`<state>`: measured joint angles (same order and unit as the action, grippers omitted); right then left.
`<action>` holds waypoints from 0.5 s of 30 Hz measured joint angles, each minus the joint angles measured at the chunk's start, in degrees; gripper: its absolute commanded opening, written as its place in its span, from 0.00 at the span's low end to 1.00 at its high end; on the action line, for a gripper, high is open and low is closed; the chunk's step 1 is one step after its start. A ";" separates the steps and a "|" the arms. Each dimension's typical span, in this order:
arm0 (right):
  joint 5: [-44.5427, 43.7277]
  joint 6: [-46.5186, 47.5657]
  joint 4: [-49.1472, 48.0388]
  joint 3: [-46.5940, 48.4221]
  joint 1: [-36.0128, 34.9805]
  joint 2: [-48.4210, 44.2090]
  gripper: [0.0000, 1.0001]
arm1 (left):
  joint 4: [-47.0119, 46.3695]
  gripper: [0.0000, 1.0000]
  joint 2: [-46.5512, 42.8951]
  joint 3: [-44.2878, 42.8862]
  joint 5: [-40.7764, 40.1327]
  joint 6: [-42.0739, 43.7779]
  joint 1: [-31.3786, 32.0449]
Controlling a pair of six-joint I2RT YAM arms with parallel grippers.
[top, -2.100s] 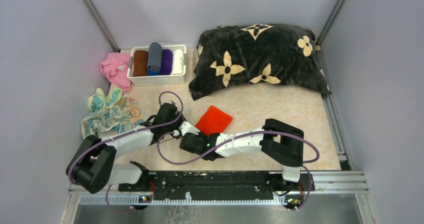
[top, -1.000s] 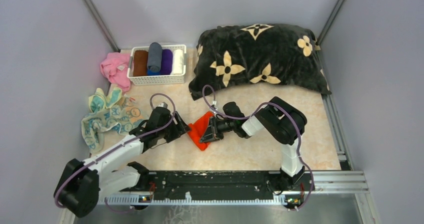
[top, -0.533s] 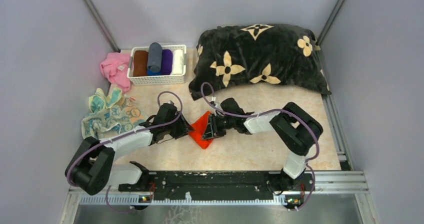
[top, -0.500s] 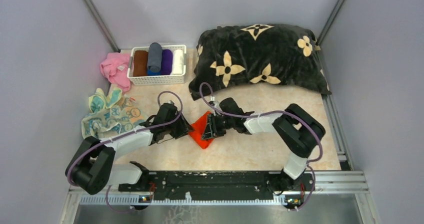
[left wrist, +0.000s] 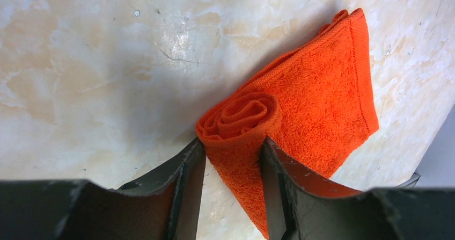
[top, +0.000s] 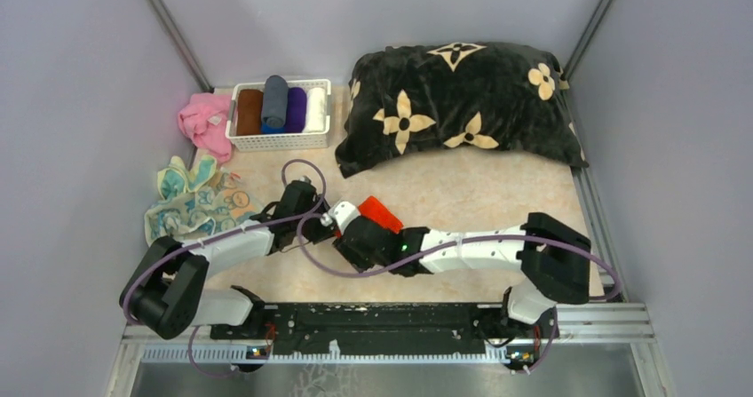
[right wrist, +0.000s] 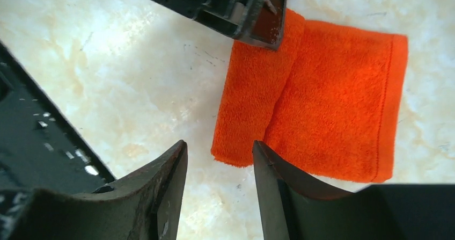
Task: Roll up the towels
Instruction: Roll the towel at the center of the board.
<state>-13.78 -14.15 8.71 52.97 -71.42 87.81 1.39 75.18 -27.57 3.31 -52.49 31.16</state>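
You are midway through rolling the orange-red towel (left wrist: 316,100), which lies on the marbled surface (left wrist: 80,63) in the middle of the work area, between the tips of the two arms. In the left wrist view one end of the cloth is wound into a tight spiral. The left gripper (left wrist: 230,143) has its jaws clenched on that spiral end, one finger against each side. Beyond the roll the rest of the cloth lies flat as a folded panel, so I judge the roll well short of done. The right gripper (right wrist: 220,146) hovers at the opposite end of the roll with its jaws released and nothing held (the roll's near end lies just ahead of the gap, and I cannot tell whether the tips touch it). As I read it, the next move calls for you to bring the right jaws onto that free end so both ends turn together. Then wind toward the flat edge, keeping the roll square to the hem; if only the left end turns, the roll is likely to cone or slacken. The pink towel and the pale patterned towel (top: 180,179) lie heaped well to the left, not yet rolled, near the white basket (top: 280,138) that holds rolled cloths.
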 measured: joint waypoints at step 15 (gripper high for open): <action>-22.34 8.55 4.66 8.24 -7.50 18.10 0.41 | -0.02 0.55 0.20 -0.48 -0.04 0.04 0.26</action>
<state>-36.12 -5.61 13.37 61.21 -78.91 105.91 1.37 75.37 -28.05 3.27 -52.45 31.42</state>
